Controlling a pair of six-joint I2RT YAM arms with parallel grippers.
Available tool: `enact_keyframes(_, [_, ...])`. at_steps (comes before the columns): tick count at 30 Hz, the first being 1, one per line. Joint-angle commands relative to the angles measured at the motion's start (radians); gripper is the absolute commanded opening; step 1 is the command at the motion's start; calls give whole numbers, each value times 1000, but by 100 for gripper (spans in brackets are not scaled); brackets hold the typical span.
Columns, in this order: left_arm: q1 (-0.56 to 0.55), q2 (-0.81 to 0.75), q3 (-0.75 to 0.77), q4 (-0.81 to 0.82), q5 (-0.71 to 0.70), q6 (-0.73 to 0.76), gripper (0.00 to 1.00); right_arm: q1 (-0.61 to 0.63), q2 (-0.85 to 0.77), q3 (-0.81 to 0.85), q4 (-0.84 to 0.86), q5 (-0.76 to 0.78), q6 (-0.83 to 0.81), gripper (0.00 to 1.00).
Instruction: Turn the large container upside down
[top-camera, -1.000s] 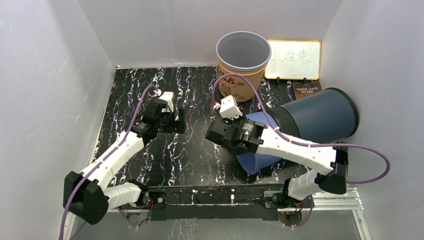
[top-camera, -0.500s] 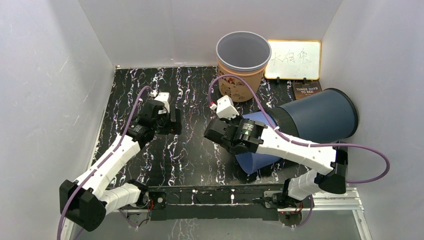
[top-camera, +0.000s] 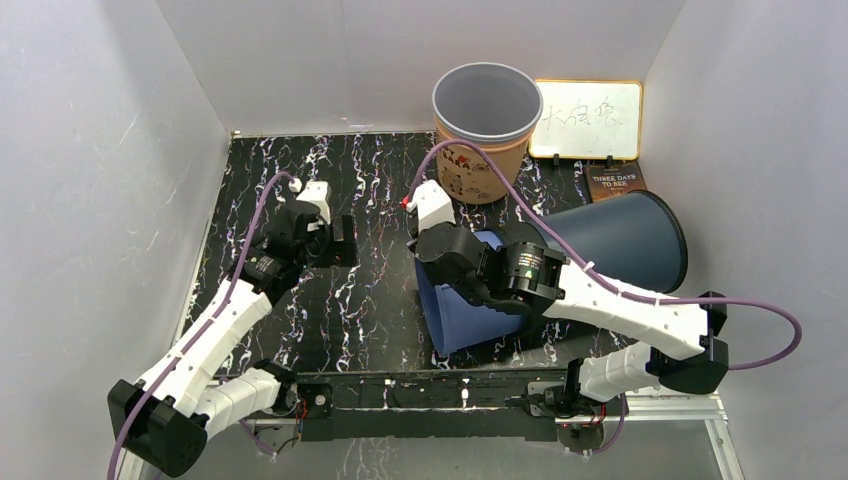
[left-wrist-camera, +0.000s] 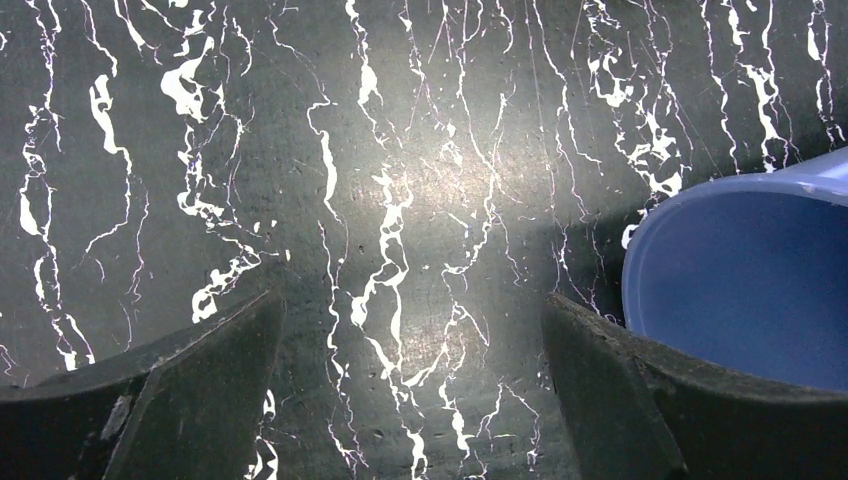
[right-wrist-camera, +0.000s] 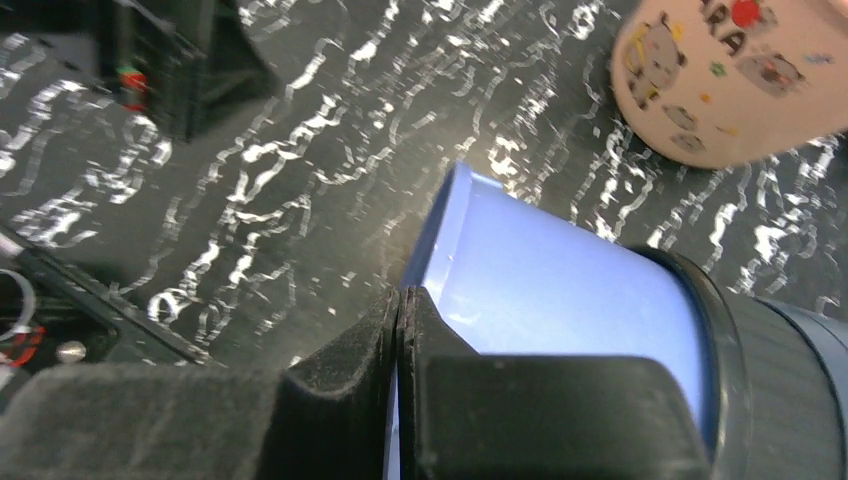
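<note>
Pinching shut on the light-blue rim (right-wrist-camera: 440, 222), the right gripper (right-wrist-camera: 398, 312) should lift and roll the large blue container (top-camera: 620, 240), lying sideways at 3 o'clock on the counter (top-camera: 370, 170), until its mouth faces down; the left gripper (left-wrist-camera: 408, 310) waits wide, empty.

Top external high above the near edge, overlooking the whole table (top-camera: 370, 180), left wrist close, straight down, right wrist close, oblique, both sharing the large container (left-wrist-camera: 745, 290)
</note>
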Motion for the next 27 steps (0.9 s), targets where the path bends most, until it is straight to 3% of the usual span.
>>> enact_keyframes(1, [1, -22, -18, -9, -18, -9, 98, 7, -40, -2, 208, -56, -37, 0])
enact_keyframes(5, [1, -21, -5, -28, -33, -10, 98, 7, -1, 34, 194, -30, -48, 0])
enact_keyframes(9, [1, -39, 43, -82, 28, -46, 98, 7, 24, 56, 126, 152, -55, 0])
enact_keyframes(10, [1, -54, 48, -78, 73, -79, 98, 6, 21, 48, 124, 193, -54, 4])
enact_keyframes(15, [1, -148, -16, 92, 343, -281, 94, -7, -14, -10, 164, 375, -28, 51])
enact_keyframes(19, [-12, -150, -67, 238, 513, -442, 86, -77, -24, -10, 167, 375, -10, 64])
enact_keyframes(24, [-102, -181, -137, 406, 507, -573, 86, -212, -50, -46, 199, 308, -9, 75])
enact_keyframes(27, [-178, -163, -175, 491, 458, -638, 85, -296, -65, -74, 229, 278, -27, 76])
